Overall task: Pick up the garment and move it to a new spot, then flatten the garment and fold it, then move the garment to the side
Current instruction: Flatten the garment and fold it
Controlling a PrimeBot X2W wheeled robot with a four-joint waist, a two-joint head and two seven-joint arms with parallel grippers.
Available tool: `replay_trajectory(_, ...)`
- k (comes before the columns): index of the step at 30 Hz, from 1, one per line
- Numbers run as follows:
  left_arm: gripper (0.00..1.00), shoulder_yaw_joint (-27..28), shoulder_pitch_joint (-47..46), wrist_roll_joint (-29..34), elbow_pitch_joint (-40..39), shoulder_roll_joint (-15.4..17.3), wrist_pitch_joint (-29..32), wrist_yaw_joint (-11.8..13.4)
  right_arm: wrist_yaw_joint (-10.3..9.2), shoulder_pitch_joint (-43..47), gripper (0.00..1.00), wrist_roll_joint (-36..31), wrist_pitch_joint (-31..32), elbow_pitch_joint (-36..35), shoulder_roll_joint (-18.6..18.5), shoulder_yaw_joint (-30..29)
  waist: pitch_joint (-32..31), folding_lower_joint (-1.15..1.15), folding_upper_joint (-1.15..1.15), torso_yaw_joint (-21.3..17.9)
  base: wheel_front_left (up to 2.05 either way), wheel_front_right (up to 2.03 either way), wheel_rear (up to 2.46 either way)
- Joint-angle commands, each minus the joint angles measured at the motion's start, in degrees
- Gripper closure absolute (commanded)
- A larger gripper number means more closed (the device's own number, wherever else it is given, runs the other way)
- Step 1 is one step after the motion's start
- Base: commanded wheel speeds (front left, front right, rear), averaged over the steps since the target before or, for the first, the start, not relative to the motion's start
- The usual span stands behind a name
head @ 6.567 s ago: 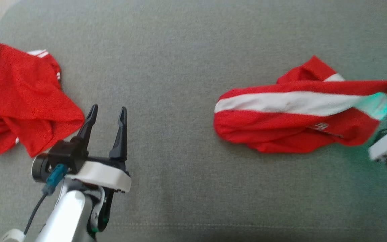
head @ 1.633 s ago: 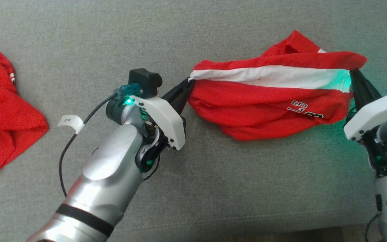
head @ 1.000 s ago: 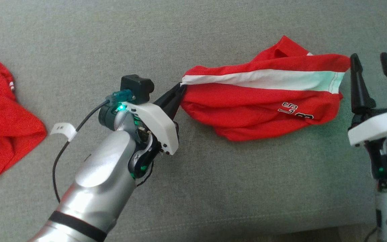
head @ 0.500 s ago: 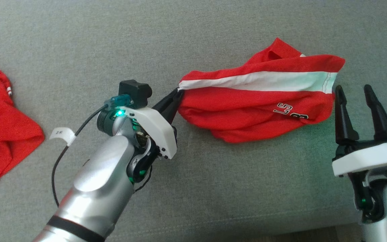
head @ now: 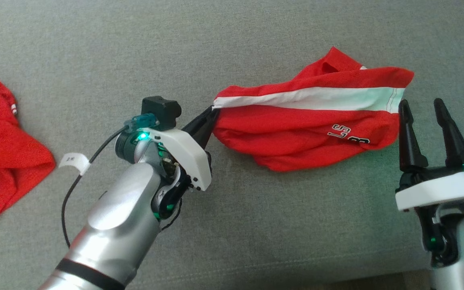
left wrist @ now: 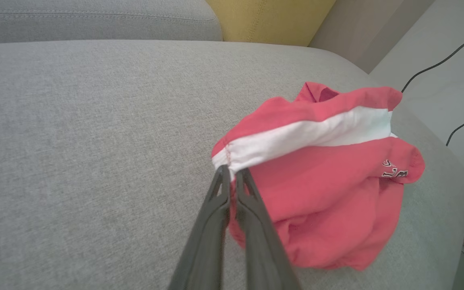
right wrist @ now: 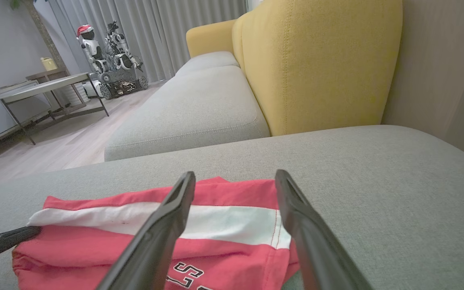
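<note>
garment (head: pixel 308 133): crumpled red with a white band, laid on the grey sofa cushion (head: pixel 256 225), right of centre | left gripper (head: pixel 212 111): pinched on the garment's left white-banded corner | right gripper (head: pixel 420 104): fingers spread, held just beside the garment's right edge | red cloth (head: pixel 6 141): seen far left

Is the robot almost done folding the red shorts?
Not nearly. Done: the shorts lie on the grey cushion. In hand: the left gripper has its jaws shut on the white stripe's end; the right gripper hovers at the other end, jaws open. Left: flattening, folding, moving aside; the shorts are bunched up.
</note>
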Motion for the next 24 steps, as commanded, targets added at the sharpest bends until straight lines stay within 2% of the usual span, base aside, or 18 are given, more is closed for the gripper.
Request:
replay_trajectory(1,1.00,1.28,-1.29,-0.39,-1.69,1.10,-0.04,0.23,-0.04,-0.85,0.00,-0.09,-0.28,-2.54,-0.54,1.31,-0.02,0.00,0.00,0.03,0.00,0.00,0.00)
replay_trajectory(8,1.00,1.09,-1.82,-0.41,-2.05,1.33,0.00,0.46,-0.04,-2.04,0.00,0.76,1.71,-1.16,-1.43,0.21,0.91,0.00,0.00,0.03,0.00,0.00,0.00)
replay_trajectory(15,1.00,0.85,-3.43,-0.10,-2.89,1.50,-0.10,0.62,-0.04,-6.61,0.00,3.63,10.59,5.46,-6.08,-2.12,3.63,0.00,0.00,0.70,0.00,0.00,0.00)
replay_trajectory(24,1.00,0.50,-5.01,0.13,-3.24,1.40,-0.56,0.60,-0.04,-11.48,0.00,7.23,19.91,9.82,-8.29,-1.66,6.34,0.00,0.00,1.39,0.00,0.00,0.00)
